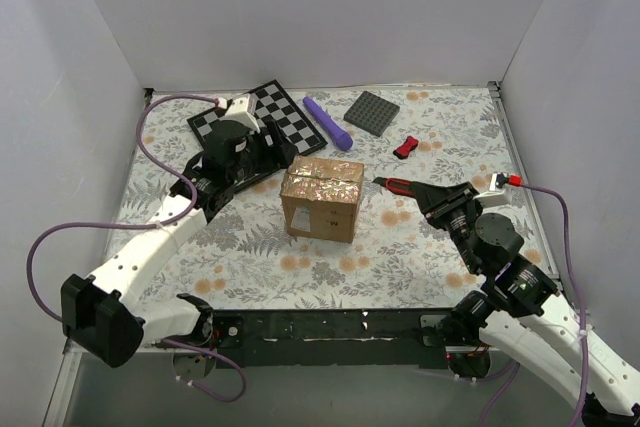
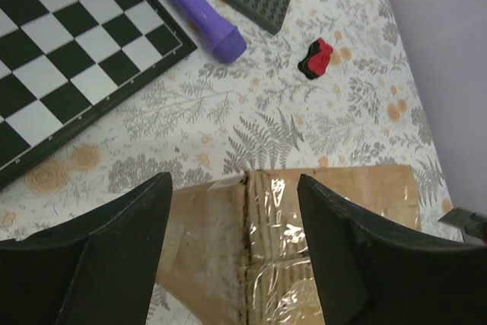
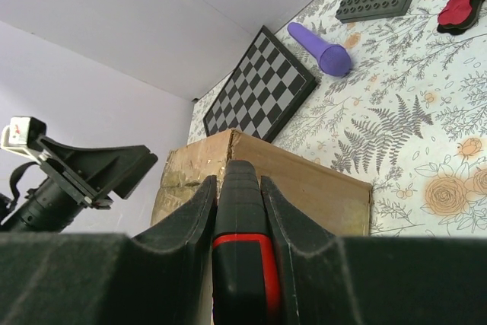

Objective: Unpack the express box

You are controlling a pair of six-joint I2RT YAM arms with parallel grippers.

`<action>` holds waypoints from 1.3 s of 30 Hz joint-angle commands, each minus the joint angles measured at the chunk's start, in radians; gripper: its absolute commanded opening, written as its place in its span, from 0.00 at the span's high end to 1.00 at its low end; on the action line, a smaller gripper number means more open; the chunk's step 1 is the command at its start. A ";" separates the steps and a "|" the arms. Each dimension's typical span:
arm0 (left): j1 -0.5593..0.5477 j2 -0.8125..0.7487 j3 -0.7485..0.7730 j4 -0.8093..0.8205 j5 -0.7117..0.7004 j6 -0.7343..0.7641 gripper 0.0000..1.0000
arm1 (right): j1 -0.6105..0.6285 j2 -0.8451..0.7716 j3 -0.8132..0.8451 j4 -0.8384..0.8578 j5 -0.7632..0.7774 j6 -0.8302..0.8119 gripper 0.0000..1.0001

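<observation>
The express box point(image 1: 322, 199) sits upright in the middle of the table point(image 1: 420, 257), its top flaps shut under glossy tape point(image 1: 322, 177), so the step in hand looks like slitting that tape. The right claw point(image 1: 432, 197) waits at the box's 3 o'clock, clamped narrowly on a red-and-black cutter point(image 1: 398, 185) whose tip points at the box's upper right edge from just beside it. I cannot tell whether it touches. The left claw point(image 2: 234, 188) is at the box's 10 o'clock with its jaws wide and nothing held. In the left wrist view it is poised over the box's top edge, where a taped seam point(image 2: 247, 226) runs between the two fingers. To do this well, the left claw should probably brace the carton first, by pressing down or closing on a corner, since a light box would likely slide away toward 9 o'clock under a push from the blade. Its fingers should stay off the seam so the cut has a free path. The cutter is best brought in shallow, only just through the tape, and drawn along the seam rather than stabbed in, so the contents are spared. The chessboard point(image 1: 255, 122) at 11 o'clock, the purple cylinder point(image 1: 328, 122) at 12, the grey studded plate point(image 1: 372, 112) at 1 and a small red clip point(image 1: 405, 147) at 2 all lie apart from the work.
</observation>
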 commanded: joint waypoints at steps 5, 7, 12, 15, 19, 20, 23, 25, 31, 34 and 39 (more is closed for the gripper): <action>0.061 -0.118 -0.127 0.016 0.245 -0.066 0.29 | 0.003 -0.027 0.055 0.002 0.023 -0.037 0.99; 0.069 -0.157 -0.156 0.030 0.268 -0.079 0.28 | 0.002 -0.032 0.055 0.002 0.020 -0.038 0.99; 0.075 -0.200 -0.214 0.064 0.337 -0.090 0.29 | 0.002 -0.029 0.052 0.005 0.010 -0.040 0.99; 0.075 -0.186 -0.207 0.067 0.374 -0.082 0.39 | 0.002 -0.021 0.049 0.015 0.003 -0.038 0.99; 0.075 -0.152 -0.194 0.042 0.406 -0.065 0.63 | 0.002 -0.012 0.049 0.037 -0.001 -0.040 0.99; 0.075 -0.152 -0.200 0.044 0.411 -0.065 0.65 | 0.002 -0.008 0.049 0.041 -0.001 -0.040 0.99; 0.080 -0.158 -0.222 0.053 0.415 -0.071 0.63 | 0.003 -0.003 0.051 0.058 -0.001 -0.043 0.99; 0.081 -0.154 -0.227 0.051 0.412 -0.071 0.56 | 0.002 0.005 0.054 0.071 -0.001 -0.044 0.99; 0.083 -0.146 -0.234 0.030 0.408 -0.054 0.40 | 0.002 0.022 0.063 0.101 -0.006 -0.052 0.99; 0.084 -0.143 -0.242 0.036 0.426 -0.053 0.53 | 0.003 0.032 0.069 0.109 -0.006 -0.060 0.99; 0.084 -0.146 -0.253 0.050 0.446 -0.053 0.72 | 0.002 0.038 0.068 0.121 -0.007 -0.060 0.99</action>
